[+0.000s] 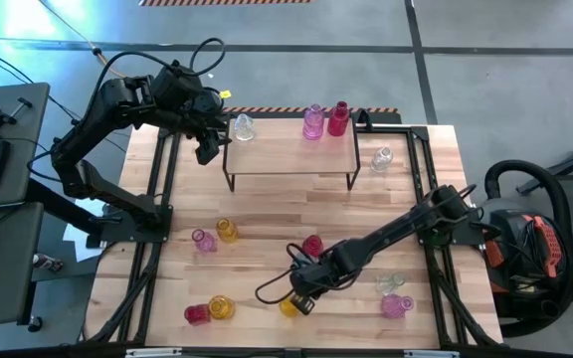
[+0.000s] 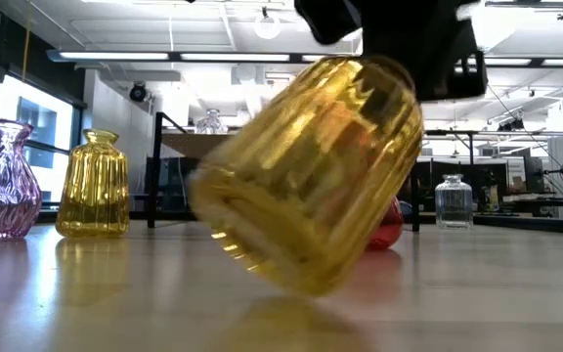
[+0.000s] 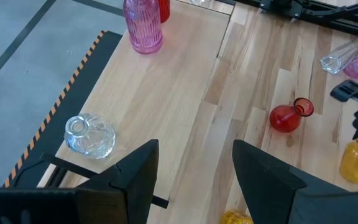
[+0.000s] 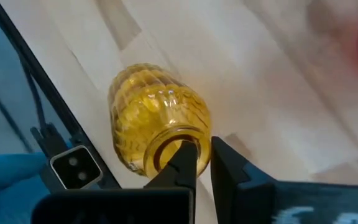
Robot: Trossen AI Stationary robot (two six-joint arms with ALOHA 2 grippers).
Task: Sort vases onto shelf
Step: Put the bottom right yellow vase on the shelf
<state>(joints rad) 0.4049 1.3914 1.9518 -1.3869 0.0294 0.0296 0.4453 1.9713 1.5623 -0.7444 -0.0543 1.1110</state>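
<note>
The right gripper (image 4: 204,163) pinches the neck rim of a tilted amber vase (image 4: 157,127); the left gripper (image 3: 194,171) hangs with jaws spread above the shelf (image 3: 166,93).

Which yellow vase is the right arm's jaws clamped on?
The tilted amber-yellow vase at the table's front edge: the right gripper pinches its neck rim, one jaw inside. The other two yellow vases sit untouched farther left.

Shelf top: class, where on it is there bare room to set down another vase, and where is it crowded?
The shelf is bare across its middle and front, between the clear vase at its left back corner and the pink vase and red vase at the right back. That right back corner is crowded. The left gripper hovers at the left end.
</note>
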